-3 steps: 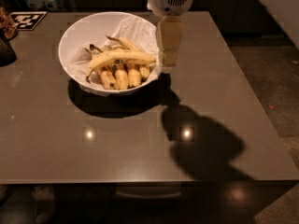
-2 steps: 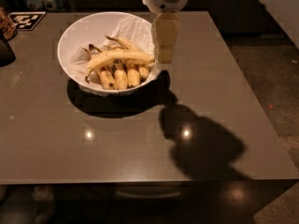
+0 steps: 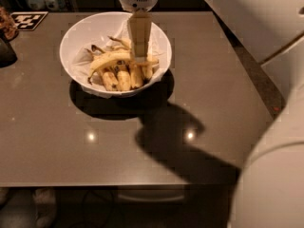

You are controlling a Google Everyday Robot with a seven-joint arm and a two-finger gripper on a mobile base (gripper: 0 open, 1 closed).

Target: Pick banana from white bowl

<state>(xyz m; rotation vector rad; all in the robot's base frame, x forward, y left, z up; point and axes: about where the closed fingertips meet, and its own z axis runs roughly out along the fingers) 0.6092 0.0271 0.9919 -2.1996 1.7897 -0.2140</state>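
Observation:
The white bowl (image 3: 85,32) stands on the far left part of the table. Inside it the long curved yellow banana (image 3: 110,59) lies across the top of a bunch of shorter brown-spotted bananas (image 3: 122,78). A crinkled white liner shows behind them. My gripper (image 3: 140,56) hangs down from its white wrist over the right half of the bowl. Its tip sits at the right part of the long banana.
The bowl rests on a brown table (image 3: 71,146). A black-and-white marker tag (image 3: 28,20) lies at the far left corner, with a dark object (image 3: 6,51) at the left edge. White robot body parts (image 3: 275,175) fill the right side.
My gripper has moved left from the bowl's right rim to over the bananas inside the bowl. The robot's body now shows at the right.

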